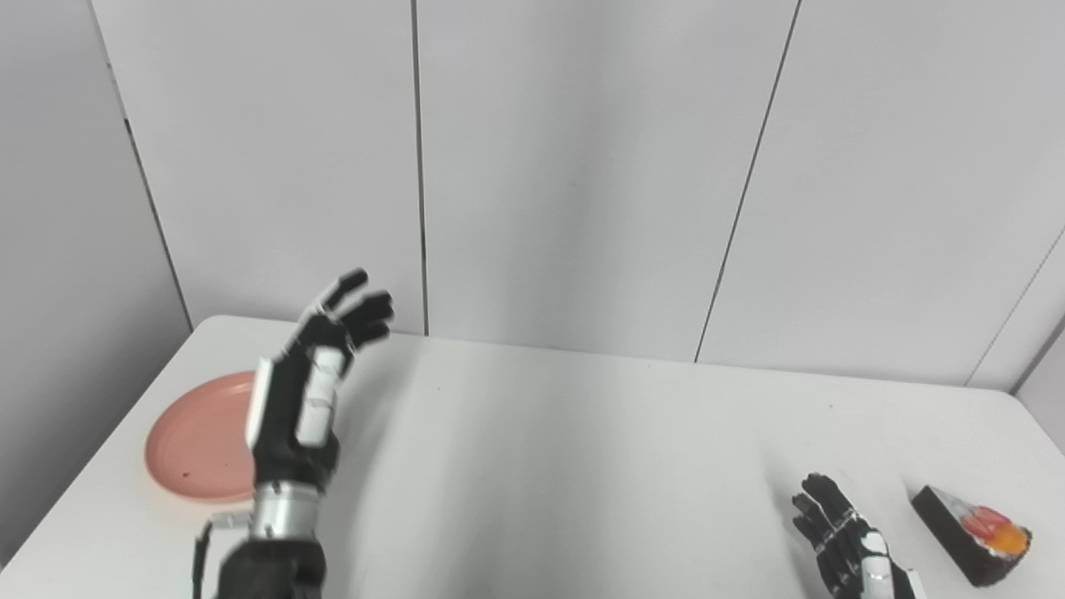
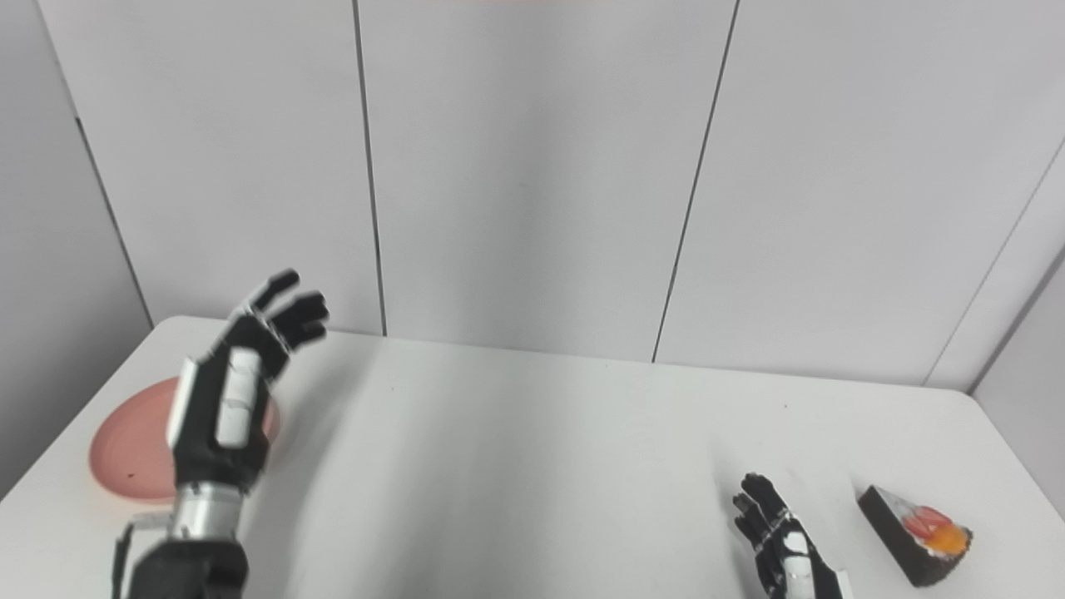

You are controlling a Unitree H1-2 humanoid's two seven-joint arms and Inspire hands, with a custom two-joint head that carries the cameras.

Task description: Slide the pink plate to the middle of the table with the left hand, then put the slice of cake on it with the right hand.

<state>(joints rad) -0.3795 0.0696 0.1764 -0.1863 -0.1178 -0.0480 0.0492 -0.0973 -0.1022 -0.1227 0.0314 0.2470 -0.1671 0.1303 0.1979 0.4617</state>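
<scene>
the left hand (image 1: pixel 304 399) is raised above the white table (image 1: pixel 549 449) at about nine o'clock, fingers spread and holding nothing. it hangs in front of the right edge of the pink plate (image 1: pixel 195 449), which lies flat near the table's left edge. the right hand (image 1: pixel 849 541) sits low at about five o'clock, fingers apart and empty. the slice of cake (image 1: pixel 973 534) lies just beside it toward three o'clock, not touching it.

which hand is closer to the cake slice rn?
Right. The right hand sits just left of the cake slice, not touching; the left hand is across the table, raised by the pink plate.
</scene>
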